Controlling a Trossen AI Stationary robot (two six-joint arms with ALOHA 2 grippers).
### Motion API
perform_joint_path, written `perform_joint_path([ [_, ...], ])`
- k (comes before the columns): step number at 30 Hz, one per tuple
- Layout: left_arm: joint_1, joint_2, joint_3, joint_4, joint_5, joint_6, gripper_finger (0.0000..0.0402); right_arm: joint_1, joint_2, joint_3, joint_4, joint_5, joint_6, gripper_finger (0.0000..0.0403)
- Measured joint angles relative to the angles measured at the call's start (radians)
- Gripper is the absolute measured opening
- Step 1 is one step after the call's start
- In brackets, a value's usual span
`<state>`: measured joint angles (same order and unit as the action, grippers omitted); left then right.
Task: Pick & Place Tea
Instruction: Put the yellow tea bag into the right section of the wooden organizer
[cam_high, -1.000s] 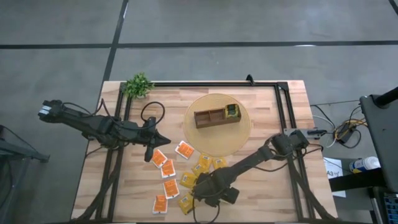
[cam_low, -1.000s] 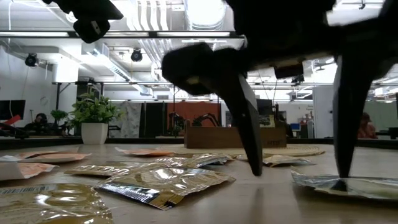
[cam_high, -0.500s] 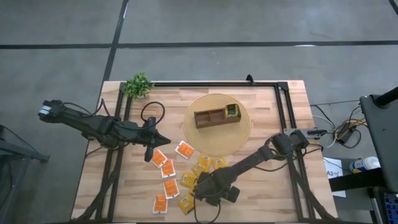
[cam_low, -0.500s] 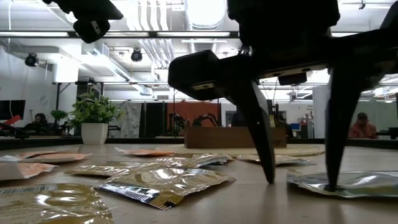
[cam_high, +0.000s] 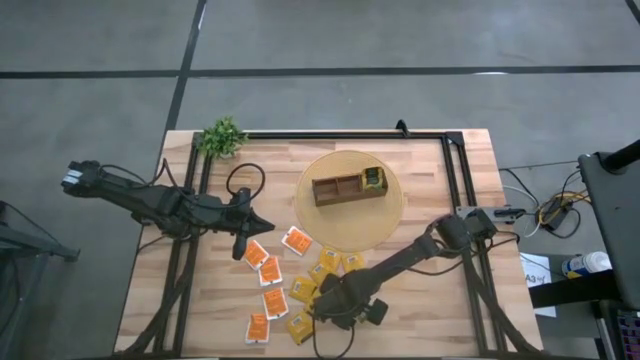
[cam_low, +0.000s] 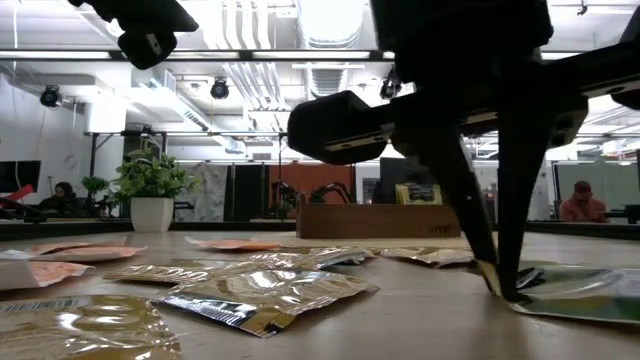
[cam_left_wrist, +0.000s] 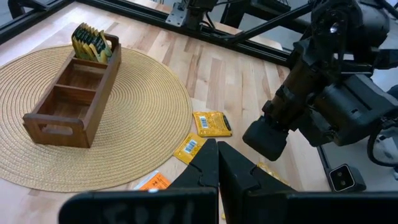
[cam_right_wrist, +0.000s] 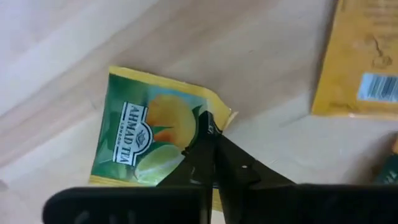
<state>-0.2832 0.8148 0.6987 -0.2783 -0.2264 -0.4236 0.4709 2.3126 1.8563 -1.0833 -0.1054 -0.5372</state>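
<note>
Orange and yellow tea sachets (cam_high: 272, 285) lie flat and scattered on the wooden table near its front. My right gripper (cam_high: 338, 312) points down among them, shut on a green-and-yellow tea sachet (cam_right_wrist: 149, 146), which the gripper hides in the high view. My left gripper (cam_high: 238, 252) hovers shut above the orange sachets and holds nothing; in the left wrist view its fingers (cam_left_wrist: 217, 155) are closed together. A brown wooden box (cam_high: 348, 187) stands on a round woven mat (cam_high: 385, 225), with dark green sachets (cam_left_wrist: 92, 42) upright in one end compartment. My right gripper pinches the green-and-yellow sachet's edge near one corner (cam_right_wrist: 219, 119) between its two fingers. The fingers (cam_low: 505, 285) come from above, pointing down. The sachet lies on the table, and only the pinched edge (cam_low: 487, 268) curls up a little.
A small potted plant (cam_high: 222, 137) stands at the far left corner. A black frame (cam_high: 455, 170) runs along the table's far and side edges. Bare wood lies at the near right (cam_high: 440, 320).
My right gripper has shut: its two fingers, wide apart over the sachet a second ago, have come together on the sachet's edge, and that edge has curled up off the table. The rest of the sachet stays flat.
</note>
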Motion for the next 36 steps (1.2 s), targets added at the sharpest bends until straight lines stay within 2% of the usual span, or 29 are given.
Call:
perform_joint_path([
  [5, 0.000, 0.000, 0.000, 0.001, 0.000, -0.004, 0.0000, -0.007, -0.010, 0.055, -0.076, 0.114, 0.073, 0.0008],
  [10, 0.000, 0.000, 0.000, 0.002, 0.000, -0.008, 0.0000, -0.033, -0.043, 0.101, -0.164, 0.215, 0.242, 0.0008],
  [19, -0.002, 0.000, 0.000, 0.018, 0.000, 0.000, 0.0000, -0.134, -0.173, 0.102, -0.321, 0.517, 0.535, 0.0008],
  [22, -0.002, 0.000, 0.000, 0.020, 0.004, 0.001, 0.0000, -0.176, -0.230, 0.096, -0.334, 0.616, 0.580, 0.0008],
  [29, -0.002, -0.001, 0.000, 0.020, 0.008, 0.022, 0.0000, -0.288, -0.374, 0.002, -0.349, 0.795, 0.590, 0.0008],
  [36, -0.002, -0.004, 0.000, 0.028, 0.008, 0.029, 0.0000, -0.411, -0.542, -0.204, -0.315, 0.941, 0.534, 0.0008],
])
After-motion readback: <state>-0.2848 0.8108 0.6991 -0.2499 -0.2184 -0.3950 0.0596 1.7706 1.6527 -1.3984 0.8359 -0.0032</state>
